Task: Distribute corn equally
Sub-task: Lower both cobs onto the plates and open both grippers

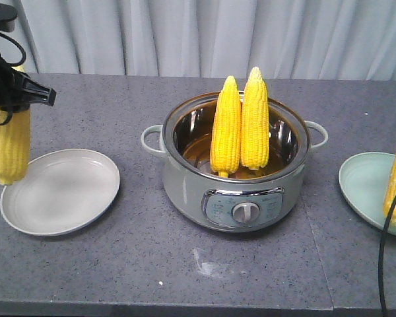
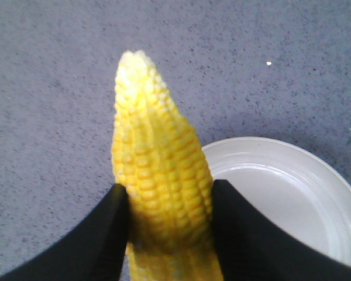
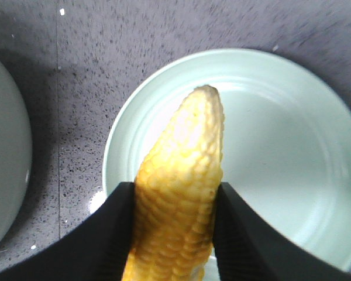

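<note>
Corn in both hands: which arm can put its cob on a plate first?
The right arm, probably. The right cob already hangs over the green plate. The left cob hangs mostly over the table, at the white plate's edge.

Staged kitchen corner, likely a test lab. A grey speckled countertop [image 1: 185,271] bears an electric cooking pot [image 1: 185,188] with a control dial [image 1: 245,212], flanked by a white plate [image 1: 59,191] and a pale green plate [image 1: 362,179]; a pleated pale curtain [image 1: 185,33] hangs right behind as a plain backdrop.
</note>
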`<action>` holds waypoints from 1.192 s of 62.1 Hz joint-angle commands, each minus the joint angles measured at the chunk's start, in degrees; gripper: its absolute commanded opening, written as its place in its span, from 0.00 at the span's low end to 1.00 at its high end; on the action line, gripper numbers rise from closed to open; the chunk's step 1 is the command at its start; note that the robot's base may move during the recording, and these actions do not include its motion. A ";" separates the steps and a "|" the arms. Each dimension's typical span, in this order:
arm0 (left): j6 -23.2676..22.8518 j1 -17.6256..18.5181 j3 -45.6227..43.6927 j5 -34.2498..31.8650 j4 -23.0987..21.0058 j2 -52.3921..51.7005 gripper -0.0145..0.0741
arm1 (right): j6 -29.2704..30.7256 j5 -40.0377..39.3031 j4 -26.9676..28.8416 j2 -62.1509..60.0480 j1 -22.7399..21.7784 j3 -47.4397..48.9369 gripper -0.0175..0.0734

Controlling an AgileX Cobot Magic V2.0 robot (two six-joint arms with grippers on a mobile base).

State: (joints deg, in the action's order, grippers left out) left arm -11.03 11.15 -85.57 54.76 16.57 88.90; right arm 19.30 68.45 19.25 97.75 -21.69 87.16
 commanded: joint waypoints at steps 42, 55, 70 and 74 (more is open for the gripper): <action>2.19 -0.66 -1.33 -4.44 -4.61 6.77 0.16 | 1.24 -7.12 -2.36 4.72 -0.44 0.75 0.19; 2.14 -0.66 -1.33 -3.88 -4.61 8.65 0.16 | 1.24 -6.82 -3.41 4.72 -0.44 0.75 0.20; 2.59 -0.66 -1.33 -2.91 -4.61 9.62 0.18 | 1.37 -6.64 -3.49 4.72 -0.44 0.75 0.25; 2.59 -0.66 -1.33 -2.91 -4.61 9.62 0.20 | 1.44 -6.64 -3.49 4.72 -0.44 0.75 0.28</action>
State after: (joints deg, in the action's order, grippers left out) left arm -8.65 10.45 -85.39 53.54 11.72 101.16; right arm 19.84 62.90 15.55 104.81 -21.69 86.50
